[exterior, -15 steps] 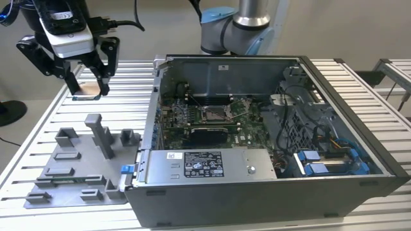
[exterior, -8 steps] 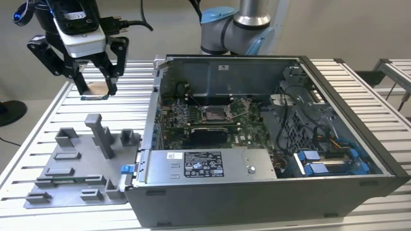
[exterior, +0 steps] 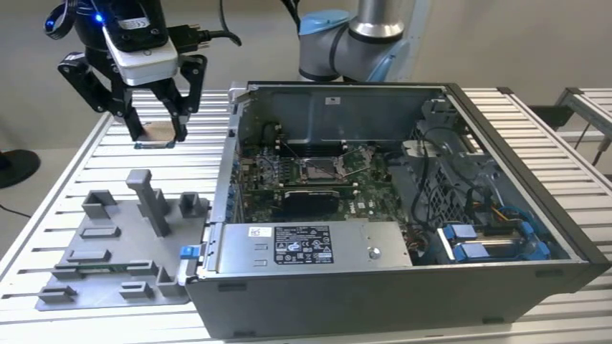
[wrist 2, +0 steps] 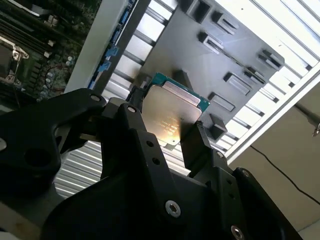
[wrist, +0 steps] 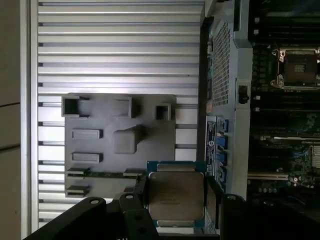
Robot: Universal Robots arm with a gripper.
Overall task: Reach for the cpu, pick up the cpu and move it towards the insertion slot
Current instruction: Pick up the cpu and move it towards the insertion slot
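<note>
My gripper (exterior: 156, 136) hangs high over the slatted table at the exterior view's left, shut on the cpu (exterior: 159, 132), a small square chip held level between the two black fingers. In both wrist views the cpu (wrist 2: 172, 107) (wrist: 175, 187) shows its silvery metal top with a green rim, clamped on two opposite edges by the gripper (wrist 2: 167, 127) (wrist: 175, 200). The insertion slot (exterior: 320, 168) (wrist: 299, 67), a metal-framed socket with a dark centre, lies on the green board inside the open computer case, well to the exterior view's right of the gripper.
A grey tray (exterior: 105, 287) (wrist: 107, 165) with blocks and a tall post (exterior: 150, 201) lies on the table below the gripper. The case wall (exterior: 234, 143) stands between gripper and socket. Cables and blue drive brackets (exterior: 488, 240) fill the case's right side.
</note>
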